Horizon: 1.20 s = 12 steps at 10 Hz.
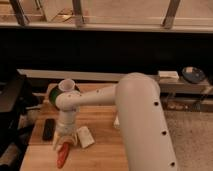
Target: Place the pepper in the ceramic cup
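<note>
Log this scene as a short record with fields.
pepper: lying on the wooden table, front left
tool: down at the pepper's upper end
ceramic cup: upright, back left, behind the arm's elbow
white block: right of the tool
black remote: left of the tool
task: pepper not yet in the cup
</note>
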{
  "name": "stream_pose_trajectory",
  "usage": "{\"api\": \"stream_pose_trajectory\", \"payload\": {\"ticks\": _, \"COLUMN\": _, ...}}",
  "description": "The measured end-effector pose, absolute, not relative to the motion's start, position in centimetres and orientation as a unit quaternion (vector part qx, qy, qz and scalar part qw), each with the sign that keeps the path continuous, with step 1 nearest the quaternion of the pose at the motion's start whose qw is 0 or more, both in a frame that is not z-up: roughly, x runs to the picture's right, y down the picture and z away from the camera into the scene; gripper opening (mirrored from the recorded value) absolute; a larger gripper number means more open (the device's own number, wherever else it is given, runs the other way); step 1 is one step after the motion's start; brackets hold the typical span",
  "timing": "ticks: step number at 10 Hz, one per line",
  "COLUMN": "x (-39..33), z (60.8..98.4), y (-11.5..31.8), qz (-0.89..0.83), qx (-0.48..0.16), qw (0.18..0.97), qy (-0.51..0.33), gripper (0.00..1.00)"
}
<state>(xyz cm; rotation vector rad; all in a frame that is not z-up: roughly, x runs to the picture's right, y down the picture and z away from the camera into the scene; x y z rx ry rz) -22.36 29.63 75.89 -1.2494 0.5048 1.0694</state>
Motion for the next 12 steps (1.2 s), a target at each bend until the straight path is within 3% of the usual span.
{"api": "stream_pose_trajectory", "payload": {"ticks": 5, "x": -23.3, "z": 77.1, "y": 29.4, "qz": 0.474, "qx": -0.561, "qw": 0.648, "qy": 0.201, "gripper": 0.05}}
{"api": "stream_pose_trajectory", "payload": {"ticks": 6, "x": -23.7, "z": 77.1, "y": 28.9, "qz": 0.477, "qx": -0.568, "qw": 0.645, "qy": 0.183, "gripper": 0.01}}
{"api": "stream_pose_trajectory", "payload": {"ticks": 12, "x": -26.9, "z": 74.9, "y": 21.6, "qz": 0.478, "qx": -0.583, "qw": 0.657, "qy": 0.032, "gripper": 0.0}}
